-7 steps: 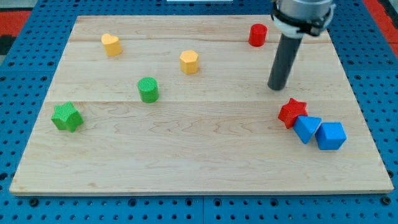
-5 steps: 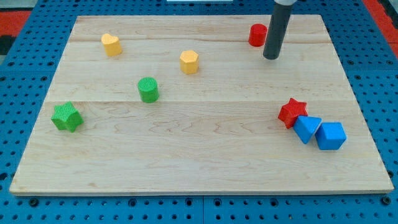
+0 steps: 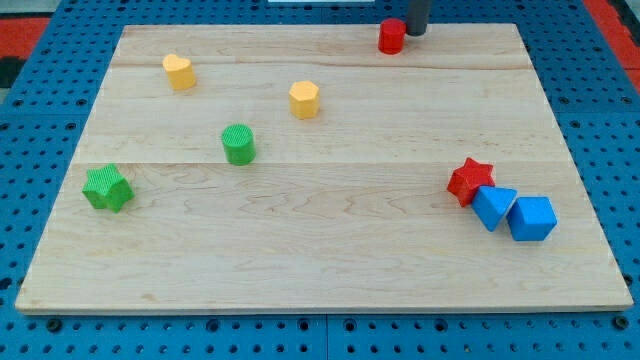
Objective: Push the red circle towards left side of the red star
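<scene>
The red circle (image 3: 391, 37) stands at the top edge of the wooden board (image 3: 320, 230), right of centre. My tip (image 3: 416, 32) is at the view's top, just right of the red circle and touching or nearly touching it. The red star (image 3: 469, 180) lies far below at the right side of the board, pressed against a blue triangular block (image 3: 493, 207).
A blue block (image 3: 531, 218) sits right of the blue triangular block. A yellow heart (image 3: 179, 71) is at upper left, a yellow hexagon (image 3: 304, 99) near centre top, a green cylinder (image 3: 238, 144) left of centre, and a green star (image 3: 107, 188) at the left.
My tip moved from the board's right middle up to the top edge. The red circle shifted up and left, from about the second plank seam to the board's top edge.
</scene>
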{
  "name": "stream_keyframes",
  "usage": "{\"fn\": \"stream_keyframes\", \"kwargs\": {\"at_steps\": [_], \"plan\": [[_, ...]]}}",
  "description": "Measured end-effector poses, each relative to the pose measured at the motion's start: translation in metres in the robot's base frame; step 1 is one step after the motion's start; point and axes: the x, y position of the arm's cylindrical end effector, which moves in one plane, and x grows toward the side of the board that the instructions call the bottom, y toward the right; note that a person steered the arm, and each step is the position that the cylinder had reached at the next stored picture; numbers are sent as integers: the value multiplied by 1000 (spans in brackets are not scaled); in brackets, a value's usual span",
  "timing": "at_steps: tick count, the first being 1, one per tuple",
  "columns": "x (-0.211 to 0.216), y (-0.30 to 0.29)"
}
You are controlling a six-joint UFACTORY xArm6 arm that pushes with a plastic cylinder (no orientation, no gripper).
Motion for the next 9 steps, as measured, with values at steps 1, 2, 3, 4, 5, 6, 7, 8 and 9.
{"fn": "stream_keyframes", "kwargs": {"at_steps": [1, 2, 3, 4, 5, 6, 7, 8, 9], "plan": [[-4, -29], [-1, -56], [9, -79], [30, -88], [59, -85], [90, -85], [119, -85], [146, -85], [168, -96]]}}
